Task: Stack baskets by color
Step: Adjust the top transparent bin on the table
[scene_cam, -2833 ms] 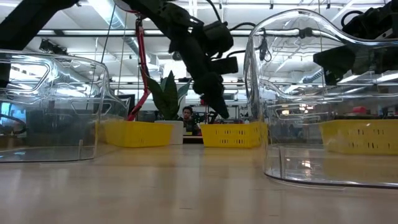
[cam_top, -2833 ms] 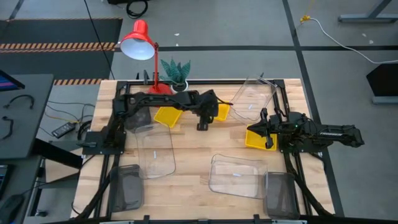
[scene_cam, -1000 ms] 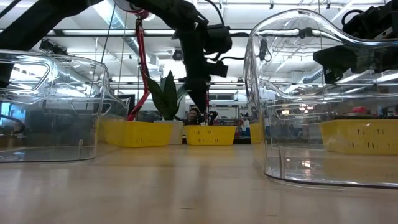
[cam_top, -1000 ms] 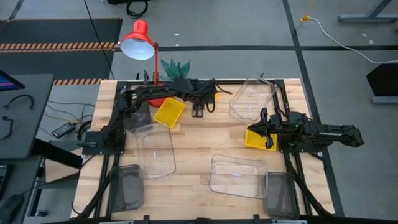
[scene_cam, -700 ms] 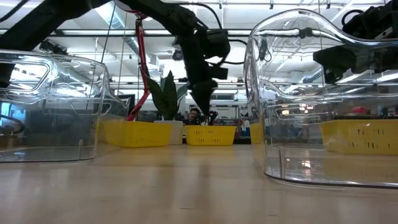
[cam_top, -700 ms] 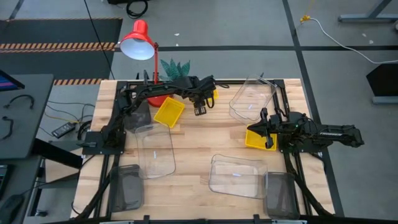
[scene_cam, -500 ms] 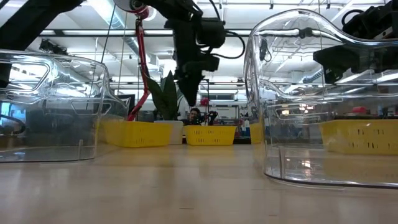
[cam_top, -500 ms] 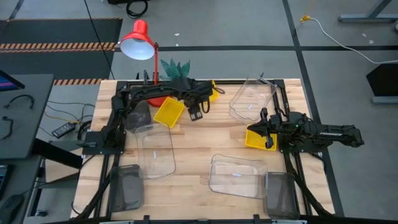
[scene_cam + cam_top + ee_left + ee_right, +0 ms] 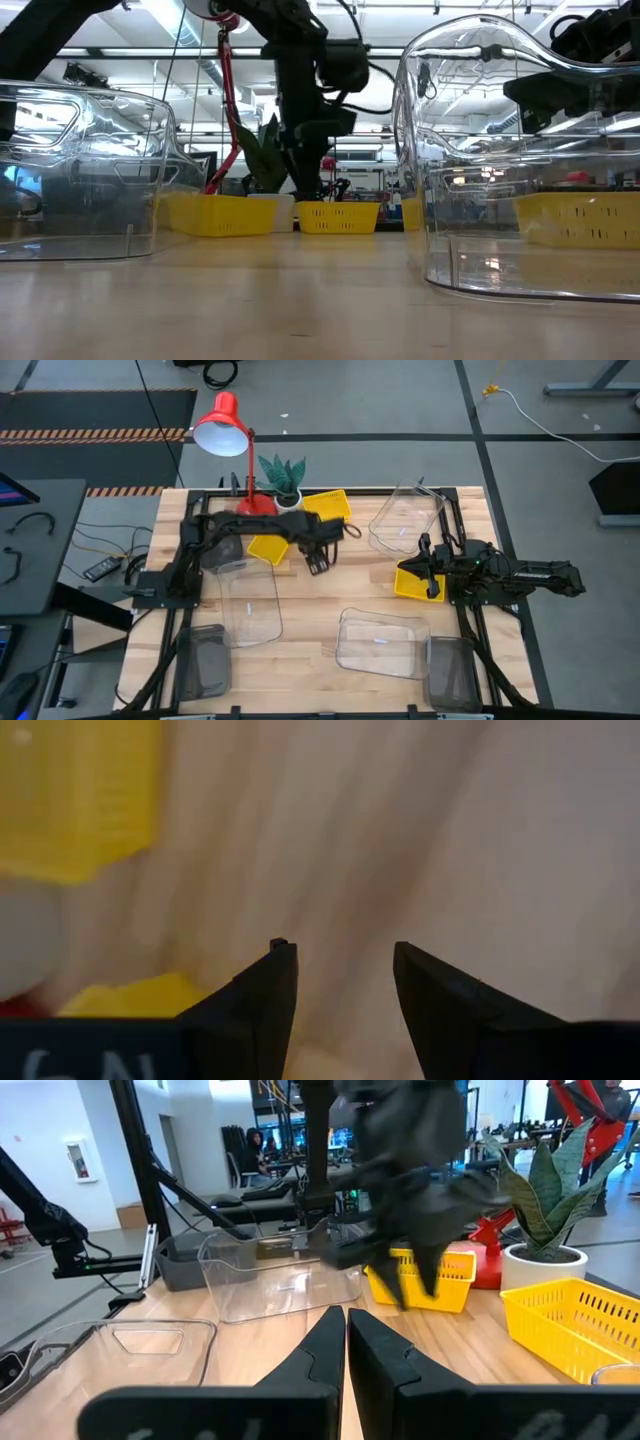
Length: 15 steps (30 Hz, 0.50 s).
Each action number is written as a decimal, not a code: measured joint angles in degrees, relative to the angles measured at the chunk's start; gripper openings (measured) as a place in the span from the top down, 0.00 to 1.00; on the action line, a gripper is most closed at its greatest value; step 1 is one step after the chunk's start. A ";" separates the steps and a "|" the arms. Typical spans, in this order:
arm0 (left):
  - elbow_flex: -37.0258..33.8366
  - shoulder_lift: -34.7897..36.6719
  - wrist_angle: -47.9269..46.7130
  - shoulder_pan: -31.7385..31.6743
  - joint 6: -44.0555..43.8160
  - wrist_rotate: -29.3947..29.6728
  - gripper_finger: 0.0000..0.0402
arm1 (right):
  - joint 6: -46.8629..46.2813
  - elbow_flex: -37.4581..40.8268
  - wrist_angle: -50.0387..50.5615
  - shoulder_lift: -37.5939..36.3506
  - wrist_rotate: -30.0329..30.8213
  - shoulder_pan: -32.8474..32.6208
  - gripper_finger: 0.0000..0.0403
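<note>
My left gripper (image 9: 318, 567) (image 9: 340, 948) hangs open over bare wood in the middle of the table's far half, pointing down, with nothing between its fingers. One yellow basket (image 9: 327, 503) sits at the far edge by the plant. A second yellow basket (image 9: 266, 548) lies left of the gripper, partly under the arm. A third yellow basket (image 9: 407, 583) rests at the right, beside my shut right gripper (image 9: 431, 576) (image 9: 346, 1330). Three clear baskets (image 9: 405, 520) (image 9: 250, 600) (image 9: 380, 642) and three dark-grey baskets (image 9: 205, 660) (image 9: 450, 672) stand on the table.
A red desk lamp (image 9: 222, 428) and a potted plant (image 9: 283, 473) stand at the far edge. Bare wood lies in the middle of the table (image 9: 330, 595), between the clear baskets. In the low view a clear basket (image 9: 520, 150) fills the right foreground.
My left gripper has moved to the left, sinking slightly and rolling about its own axis. The yellow basket at the far edge, which the arm hid before, now shows. It has shifted left and toward the far edge.
</note>
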<state>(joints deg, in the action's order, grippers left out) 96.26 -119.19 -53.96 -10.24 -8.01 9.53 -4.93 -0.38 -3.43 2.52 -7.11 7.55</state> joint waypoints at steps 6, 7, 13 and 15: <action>-1.10 0.02 14.27 5.45 2.45 0.70 0.56 | 0.00 0.00 -0.02 -0.01 -0.01 -0.02 0.94; -1.06 0.02 18.24 6.01 4.10 0.77 0.56 | 0.00 0.00 -0.03 0.00 0.00 -0.01 0.94; -0.98 -0.79 37.62 4.34 14.80 -2.55 0.60 | 0.00 0.00 -0.05 -0.02 0.00 -0.02 0.94; -1.00 -1.36 41.01 2.02 14.96 -7.87 0.64 | 0.00 0.00 -0.01 -0.02 -0.02 -0.02 0.94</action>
<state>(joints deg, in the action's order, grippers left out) 95.27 -120.56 -12.95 -8.22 6.95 1.66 -4.93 -0.38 -3.44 2.51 -7.14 7.53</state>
